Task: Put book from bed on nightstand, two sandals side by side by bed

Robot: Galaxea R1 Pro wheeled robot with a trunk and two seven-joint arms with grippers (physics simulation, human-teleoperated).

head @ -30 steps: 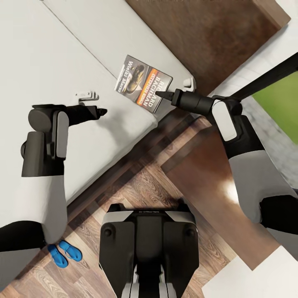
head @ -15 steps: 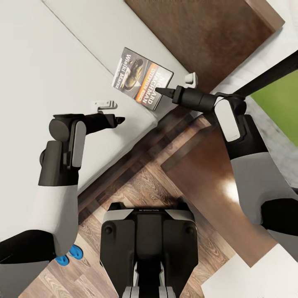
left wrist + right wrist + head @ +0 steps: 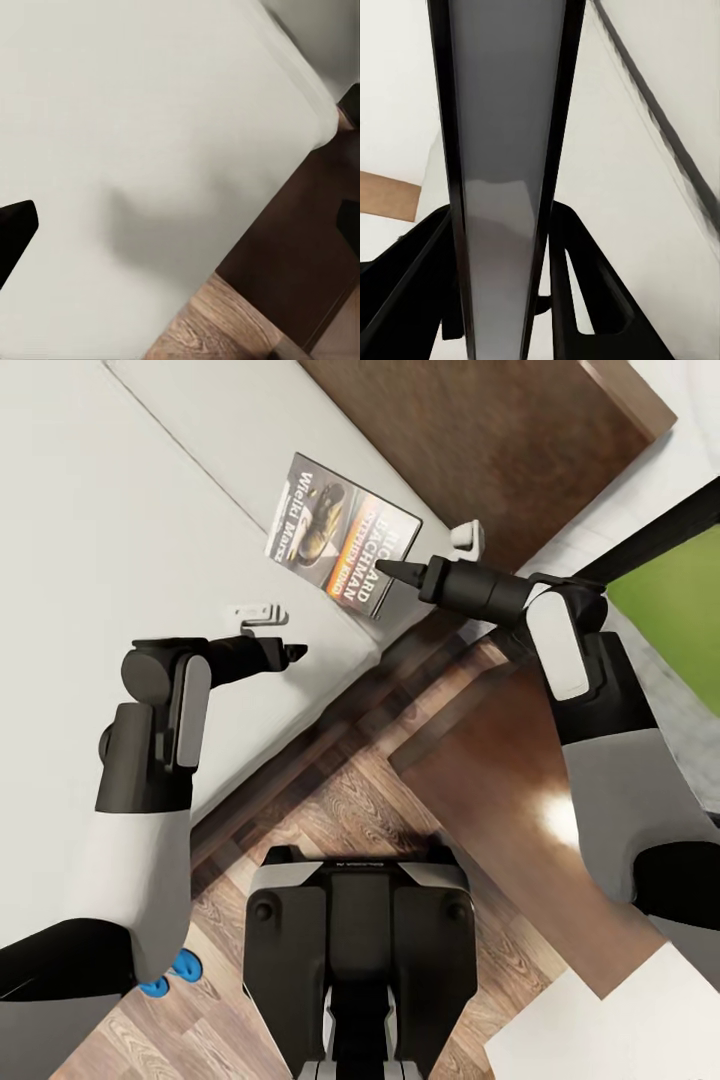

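The right gripper (image 3: 440,556) has its fingers closed on the book's (image 3: 343,534) edge, one dark tip on the cover. The book is held up near the bed's (image 3: 120,510) corner. The left gripper (image 3: 268,632) hangs open over the mattress. A sandal (image 3: 172,972) peeks out on the floor (image 3: 350,810).

Paperback held above the bed, sandals on the floor

The thin dark-covered paperback with an orange band (image 3: 341,546) was held up near the pale grey-white mattressed bed's (image 3: 120,510) corner; the bright blue sandals (image 3: 172,971) peeked out on the floor beside that bed.
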